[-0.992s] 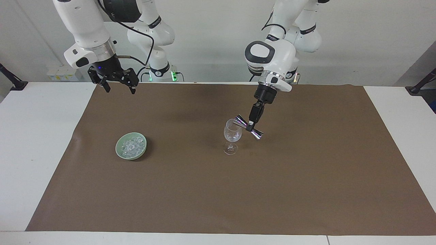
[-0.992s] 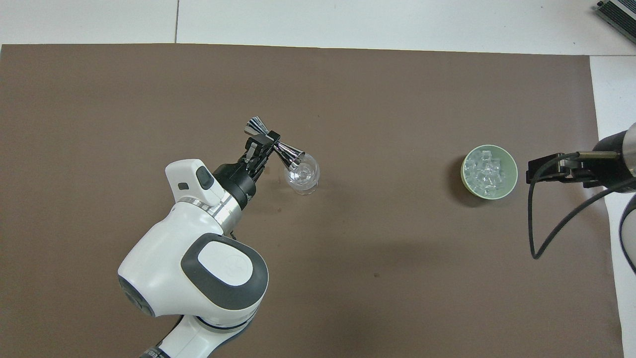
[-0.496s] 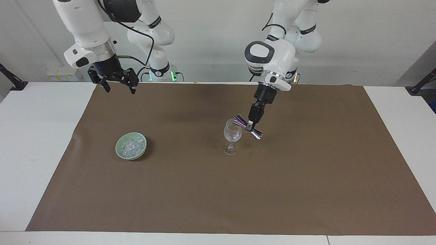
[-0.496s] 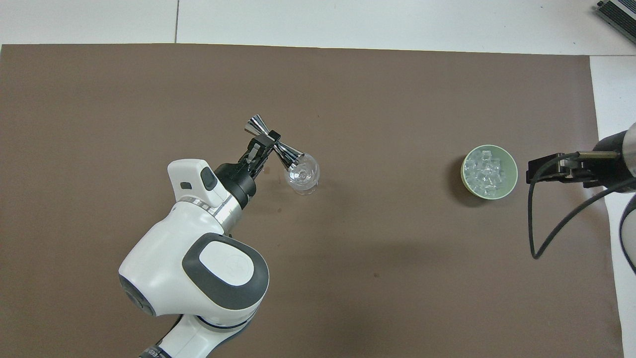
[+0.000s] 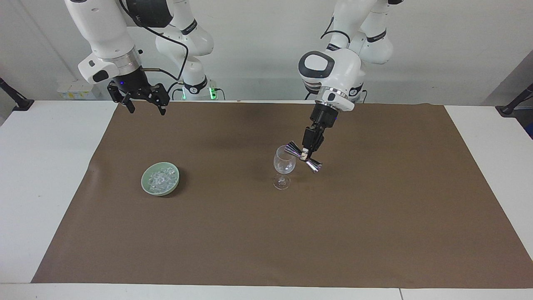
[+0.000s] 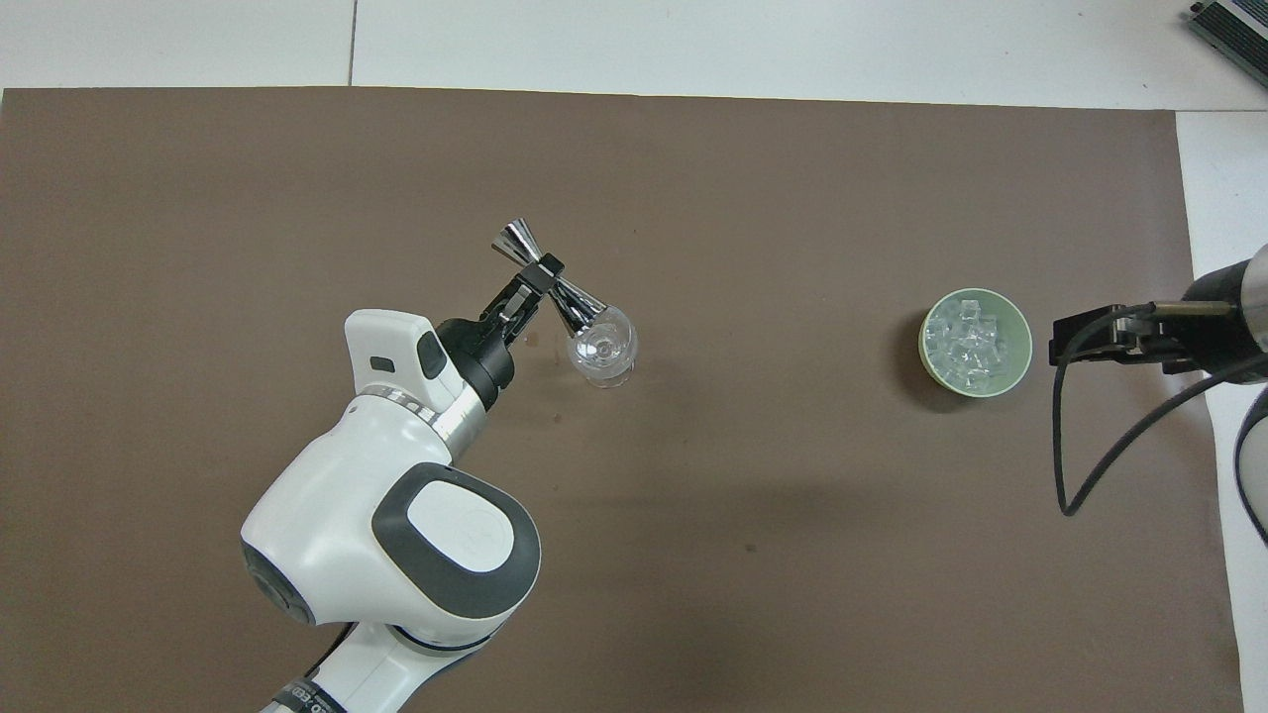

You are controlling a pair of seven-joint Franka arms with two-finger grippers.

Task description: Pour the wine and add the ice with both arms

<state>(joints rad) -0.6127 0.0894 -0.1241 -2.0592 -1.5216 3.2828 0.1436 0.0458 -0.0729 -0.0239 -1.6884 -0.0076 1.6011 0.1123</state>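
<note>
Your left gripper (image 5: 307, 152) is clamped on the tilted jigger (image 5: 304, 156) at the wine glass (image 5: 284, 166) rim; any nudge could topple it. Your right gripper (image 5: 143, 102) waits, fingers apart.

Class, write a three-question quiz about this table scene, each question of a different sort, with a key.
1. True or false: the left hand grips the silver jigger tilted over the wine glass.
2. Where is the ice? A) in the glass B) in the green bowl C) loose on the brown mat
3. Fill in: the right hand is ____ and holds nothing.
Key: 1 true; 2 B; 3 open
</note>
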